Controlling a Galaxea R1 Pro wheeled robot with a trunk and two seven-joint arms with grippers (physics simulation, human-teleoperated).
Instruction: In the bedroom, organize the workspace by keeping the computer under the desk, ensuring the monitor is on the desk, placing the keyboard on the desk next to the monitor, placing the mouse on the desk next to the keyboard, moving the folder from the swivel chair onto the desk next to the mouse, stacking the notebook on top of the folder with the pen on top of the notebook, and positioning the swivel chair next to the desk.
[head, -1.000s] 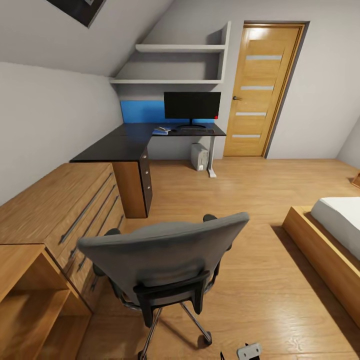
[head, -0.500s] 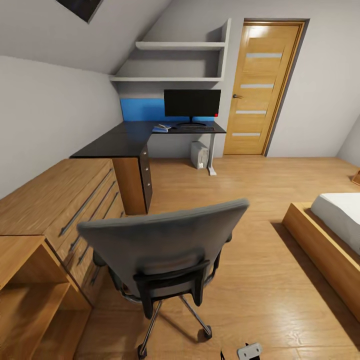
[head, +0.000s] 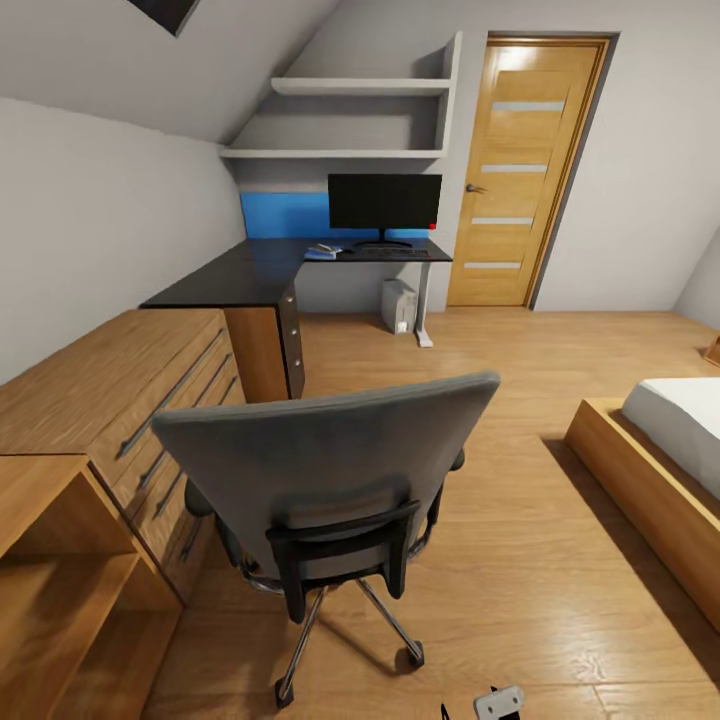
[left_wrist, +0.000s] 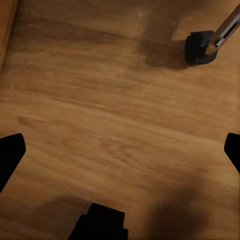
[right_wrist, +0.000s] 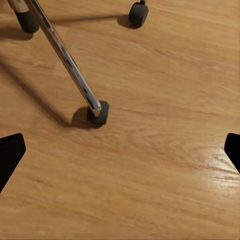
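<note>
Stood behind the swivel chair (head: 325, 480), well short of the desk (head: 250, 280).

Faced the chair's grey back, presumably to push it toward the desk as the last step. Carried both arms low and empty: left gripper (left_wrist: 120, 165) and right gripper (right_wrist: 120, 160) spread wide over bare wood floor (head: 520, 520), a chair caster (right_wrist: 98, 114) near the right one. Found the monitor (head: 384, 203) already on the far desk, keyboard (head: 392, 252) before it, blue folder (head: 320, 254) beside, computer (head: 399, 305) beneath. Could not make out mouse, notebook or pen.
</note>
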